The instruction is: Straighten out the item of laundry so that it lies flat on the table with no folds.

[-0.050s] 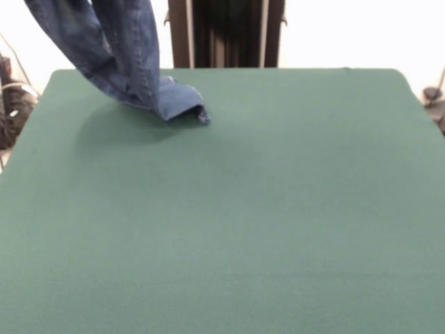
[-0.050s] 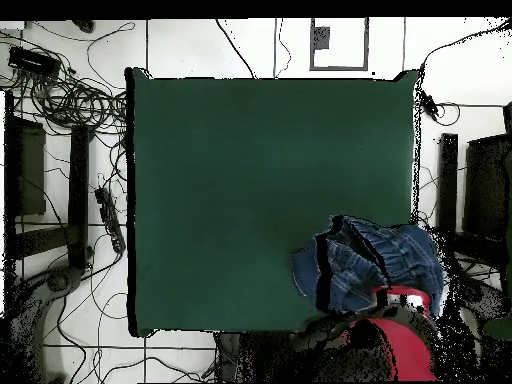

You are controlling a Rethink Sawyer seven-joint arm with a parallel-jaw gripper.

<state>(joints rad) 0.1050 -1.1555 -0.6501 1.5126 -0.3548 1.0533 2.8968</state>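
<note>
Red arm [image 2: 405,345] with black segments and a pale end band.

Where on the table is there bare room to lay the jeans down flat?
Nearly all the table is bare: the whole middle, the near edge and the side away from the jeans. Only the far corner is taken, where the lifted jeans hang with one leg end touching the cloth.

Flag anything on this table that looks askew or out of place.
The jeans hang lifted off the table, bunched, with only one cuff touching the cloth near the far corner. In the overhead view they overhang the table's edge. Nothing else stands out.
</note>
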